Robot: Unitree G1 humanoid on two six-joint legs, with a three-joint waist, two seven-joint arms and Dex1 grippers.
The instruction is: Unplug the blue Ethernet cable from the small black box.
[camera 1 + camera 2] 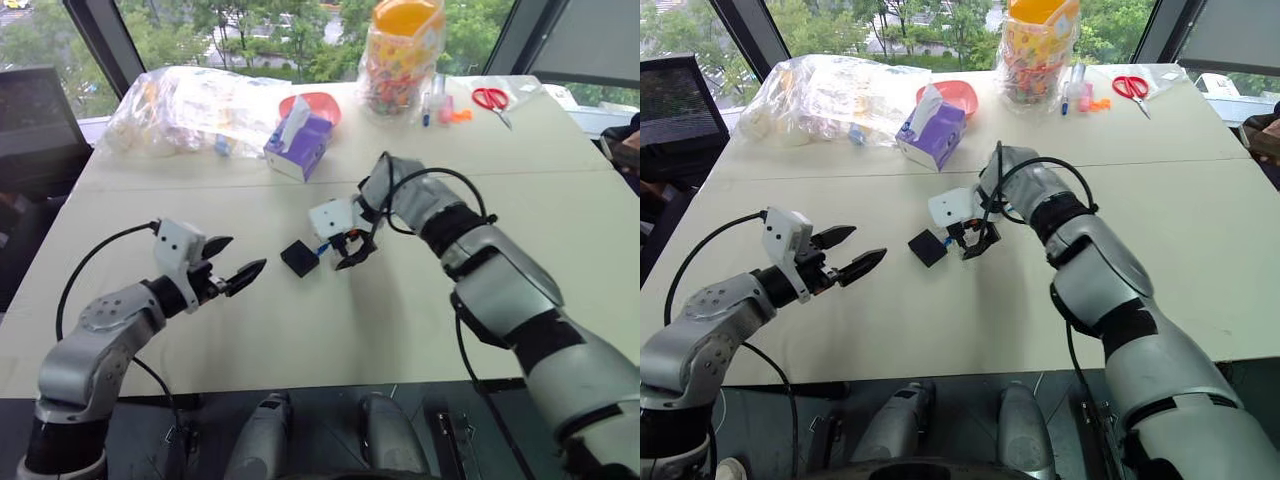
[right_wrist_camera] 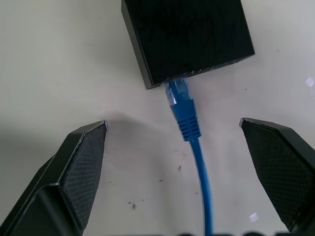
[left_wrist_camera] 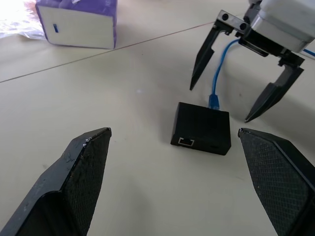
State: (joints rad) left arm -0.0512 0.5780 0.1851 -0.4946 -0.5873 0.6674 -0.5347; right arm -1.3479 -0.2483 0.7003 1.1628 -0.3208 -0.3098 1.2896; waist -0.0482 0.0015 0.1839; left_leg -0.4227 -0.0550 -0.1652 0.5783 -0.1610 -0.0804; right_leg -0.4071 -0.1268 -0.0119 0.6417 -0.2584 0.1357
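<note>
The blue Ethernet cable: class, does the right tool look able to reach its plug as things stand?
Probably yes. The right tool hangs open above the blue Ethernet cable, its plug still in the small black box, with only bare table around it.

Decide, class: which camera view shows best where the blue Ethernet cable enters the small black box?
The right wrist view: the blue Ethernet cable plugs into the small black box, close up. The left wrist view shows it from farther off; in the eye views only a speck of blue shows.
</note>
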